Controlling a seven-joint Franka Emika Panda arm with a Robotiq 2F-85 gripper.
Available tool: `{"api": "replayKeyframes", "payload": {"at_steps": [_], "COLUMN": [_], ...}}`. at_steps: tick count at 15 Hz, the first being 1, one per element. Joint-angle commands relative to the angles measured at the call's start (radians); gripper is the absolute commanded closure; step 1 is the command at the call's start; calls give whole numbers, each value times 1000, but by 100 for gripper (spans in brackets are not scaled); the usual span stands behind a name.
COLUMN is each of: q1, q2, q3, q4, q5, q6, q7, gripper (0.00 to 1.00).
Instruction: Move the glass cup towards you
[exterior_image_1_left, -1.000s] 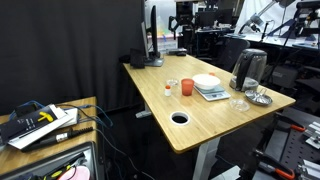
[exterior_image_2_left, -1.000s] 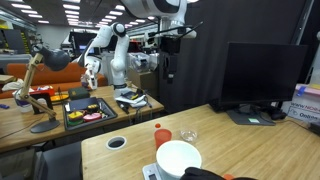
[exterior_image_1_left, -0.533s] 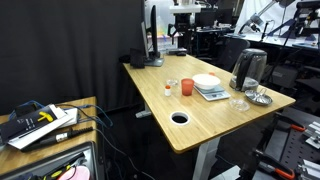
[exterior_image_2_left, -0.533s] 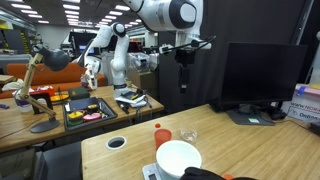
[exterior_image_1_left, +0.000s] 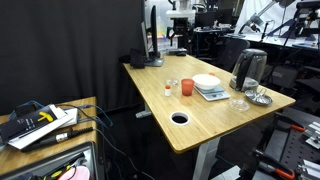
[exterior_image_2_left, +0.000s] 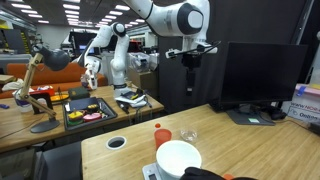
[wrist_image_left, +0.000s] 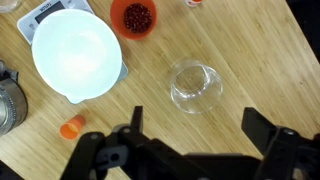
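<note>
The glass cup (wrist_image_left: 195, 86) is a small clear tumbler standing upright on the wooden table (wrist_image_left: 250, 60). It sits just ahead of my gripper (wrist_image_left: 195, 125) in the wrist view. It also shows in both exterior views (exterior_image_1_left: 172, 84) (exterior_image_2_left: 188, 135), next to the orange cup (exterior_image_1_left: 186, 88) (exterior_image_2_left: 161, 133) (wrist_image_left: 137, 17). My gripper (exterior_image_2_left: 193, 60) hangs high above the table, well clear of the cup. Its two fingers are spread wide apart and hold nothing.
A white bowl (wrist_image_left: 77, 55) (exterior_image_1_left: 207, 81) rests on a kitchen scale (wrist_image_left: 50, 12). A kettle (exterior_image_1_left: 248, 70), a wider clear glass piece (exterior_image_1_left: 239, 102) and a small dish (exterior_image_1_left: 259, 98) stand at one table end. A round cable hole (exterior_image_1_left: 180, 118) lies near the edge. A small orange item (wrist_image_left: 71, 127) lies nearby.
The arm has swung sideways high above the table, carrying the open gripper over towards the monitor side. The objects on the table have not moved.
</note>
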Motion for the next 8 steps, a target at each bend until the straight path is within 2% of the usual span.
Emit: {"api": "replayKeyframes", "payload": {"at_steps": [1,3,8], "q1": [-1,13,-7], "q2": [1,4,42], "q3": [0,-16,1], "q4": [4,0,37], "q5": [0,-24,15], "q6": [-4,38,18], "q7": [0,35,77], "gripper": [0,0,0]}}
